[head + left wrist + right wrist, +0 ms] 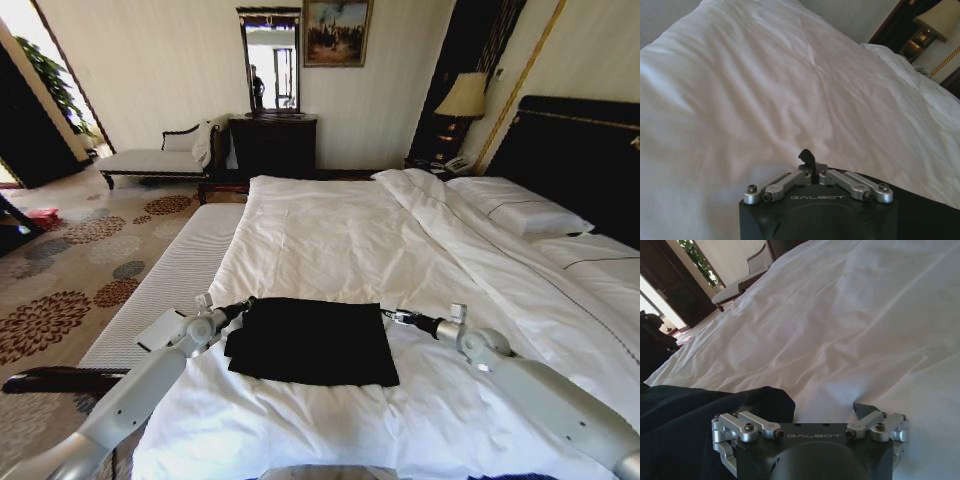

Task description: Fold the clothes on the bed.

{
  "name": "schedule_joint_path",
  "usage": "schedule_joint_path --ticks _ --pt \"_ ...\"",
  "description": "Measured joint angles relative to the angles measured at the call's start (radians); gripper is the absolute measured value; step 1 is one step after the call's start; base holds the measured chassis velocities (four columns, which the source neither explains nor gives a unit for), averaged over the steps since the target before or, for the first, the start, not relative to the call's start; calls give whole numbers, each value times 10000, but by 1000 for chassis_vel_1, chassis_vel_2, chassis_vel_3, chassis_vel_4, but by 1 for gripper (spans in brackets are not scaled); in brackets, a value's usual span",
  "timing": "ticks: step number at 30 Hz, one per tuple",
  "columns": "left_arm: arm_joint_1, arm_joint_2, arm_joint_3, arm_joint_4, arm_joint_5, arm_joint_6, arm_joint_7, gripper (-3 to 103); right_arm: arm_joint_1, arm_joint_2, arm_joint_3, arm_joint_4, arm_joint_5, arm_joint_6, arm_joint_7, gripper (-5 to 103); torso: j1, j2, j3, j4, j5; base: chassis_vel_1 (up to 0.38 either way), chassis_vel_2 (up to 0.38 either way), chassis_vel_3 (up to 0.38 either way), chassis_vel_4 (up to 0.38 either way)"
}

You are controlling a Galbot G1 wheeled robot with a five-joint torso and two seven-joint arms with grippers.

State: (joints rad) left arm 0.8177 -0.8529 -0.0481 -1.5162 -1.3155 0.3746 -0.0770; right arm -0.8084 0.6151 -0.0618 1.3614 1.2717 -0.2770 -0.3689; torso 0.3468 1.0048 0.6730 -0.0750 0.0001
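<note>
Flanking the black clothes [312, 342] on the bed [330, 230]; "GALBOT"-marked grippers.

The clothes [312, 342] are matt black soft cloth, lying on the bed [330, 235] with its smooth, creased white cotton-like duvet. Behind the bed, the headboard [575, 150] looks dark glossy wood.

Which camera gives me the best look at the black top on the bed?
The head view: the whole black top lies flat on the white duvet between both grippers. The right wrist view shows one rumpled edge. In the left wrist view I cannot make it out.
</note>
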Motion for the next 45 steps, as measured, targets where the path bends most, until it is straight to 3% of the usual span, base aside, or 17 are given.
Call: schedule_joint_path --ticks 4,13,19,24,45 --pt "175 174 -34 -146 -3 -4 69 2 276 80 -248 -73 65 3 -45 100 0 1 0 -2 -2 0 0 0 0" --pt "291 187 -74 -142 9 -69 155 2 -741 -118 756 271 260 1 -129 100 0 0 0 -5 0 0 0 0 0" --pt "231 126 -24 -34 113 -110 241 2 -1474 -496 1595 679 469 -183 -1193 100 -1 1 -1 -3 -2 0 0 0 0" --pt "184 67 -4 -39 127 -111 236 2 -1417 -507 1603 778 612 -252 -1318 100 -1 1 -1 -2 0 0 0 0 0" --pt "258 250 -15 -224 157 -140 283 2 563 108 -705 75 431 -287 -633 100 -1 1 -1 -2 -2 0 0 0 0"
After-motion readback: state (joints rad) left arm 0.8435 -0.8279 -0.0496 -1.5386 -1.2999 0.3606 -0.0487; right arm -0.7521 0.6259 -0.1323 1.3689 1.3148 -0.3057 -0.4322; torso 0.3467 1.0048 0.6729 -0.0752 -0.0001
